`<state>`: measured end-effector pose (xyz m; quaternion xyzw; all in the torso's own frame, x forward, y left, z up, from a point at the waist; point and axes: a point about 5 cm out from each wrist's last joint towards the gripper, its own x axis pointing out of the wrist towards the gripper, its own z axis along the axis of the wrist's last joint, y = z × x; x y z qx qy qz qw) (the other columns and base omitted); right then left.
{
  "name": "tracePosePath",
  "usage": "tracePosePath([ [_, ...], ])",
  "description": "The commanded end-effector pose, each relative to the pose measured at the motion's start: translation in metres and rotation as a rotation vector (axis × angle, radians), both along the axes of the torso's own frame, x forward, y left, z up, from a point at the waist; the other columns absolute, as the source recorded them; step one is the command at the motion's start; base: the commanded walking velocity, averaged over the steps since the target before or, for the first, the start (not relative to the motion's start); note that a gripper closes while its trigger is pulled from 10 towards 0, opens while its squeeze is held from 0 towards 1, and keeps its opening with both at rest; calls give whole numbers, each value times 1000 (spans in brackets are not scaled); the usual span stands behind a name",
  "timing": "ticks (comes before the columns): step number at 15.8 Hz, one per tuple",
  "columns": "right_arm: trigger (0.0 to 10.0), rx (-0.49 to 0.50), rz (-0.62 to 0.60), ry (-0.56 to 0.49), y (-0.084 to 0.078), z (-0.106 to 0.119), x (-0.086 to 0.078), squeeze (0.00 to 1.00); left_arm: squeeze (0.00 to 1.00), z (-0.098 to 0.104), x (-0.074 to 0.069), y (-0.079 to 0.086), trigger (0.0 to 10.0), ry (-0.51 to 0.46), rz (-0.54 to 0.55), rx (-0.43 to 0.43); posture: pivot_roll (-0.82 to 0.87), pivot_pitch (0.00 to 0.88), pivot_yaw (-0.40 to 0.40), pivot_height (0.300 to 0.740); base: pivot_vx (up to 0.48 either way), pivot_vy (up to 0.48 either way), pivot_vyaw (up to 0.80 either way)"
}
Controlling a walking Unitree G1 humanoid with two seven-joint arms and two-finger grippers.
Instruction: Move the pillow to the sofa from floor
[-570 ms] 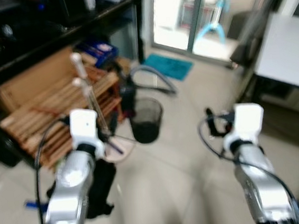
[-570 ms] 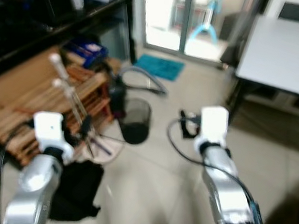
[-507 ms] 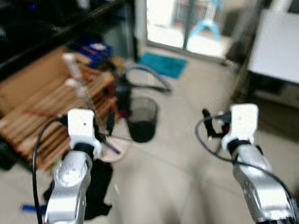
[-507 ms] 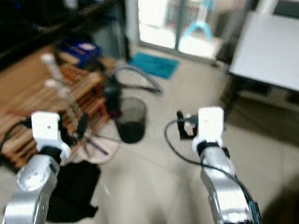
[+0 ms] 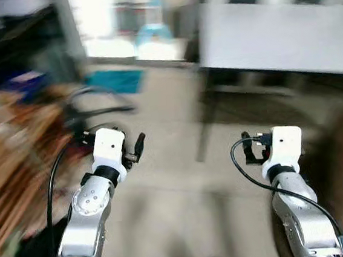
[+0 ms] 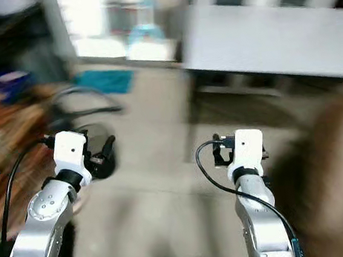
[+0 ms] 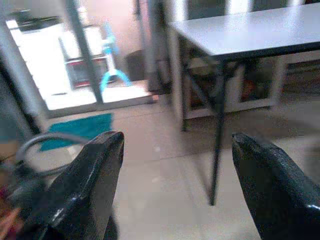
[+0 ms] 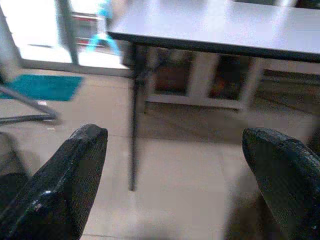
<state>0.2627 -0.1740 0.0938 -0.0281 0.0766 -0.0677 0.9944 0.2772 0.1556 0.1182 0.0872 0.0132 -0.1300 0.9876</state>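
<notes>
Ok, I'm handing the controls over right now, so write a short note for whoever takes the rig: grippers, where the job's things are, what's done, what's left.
Left gripper: open, holding nothing, raised in front of the body.
Right gripper: open, holding nothing, raised likewise.
The head views are blurred. Ahead lie tiled floor, a grey table with a dark leg, a teal mat by the bright doorway, and a wooden stack on the robot's left.
Pillow and sofa: not made out in these pictures.
Done: nothing yet by the look of it.
Left: find the pillow on the floor, pick it up, carry it to the sofa.
</notes>
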Motion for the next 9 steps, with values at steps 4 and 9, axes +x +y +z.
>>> tracePosePath([
  [4, 10000, -38, 16, -7, 0, 7, 0, 0, 0, 0, 1, 0, 10000, -29, 29, 26, -46, 0, -10, 740, 0, 0, -775],
  [9, 10000, -54, 19, -2, 0, 8, -1, 0, 0, 0, 0, -3, 10000, -43, 22, 21, -52, 0, -13, 740, 0, 0, -775],
])
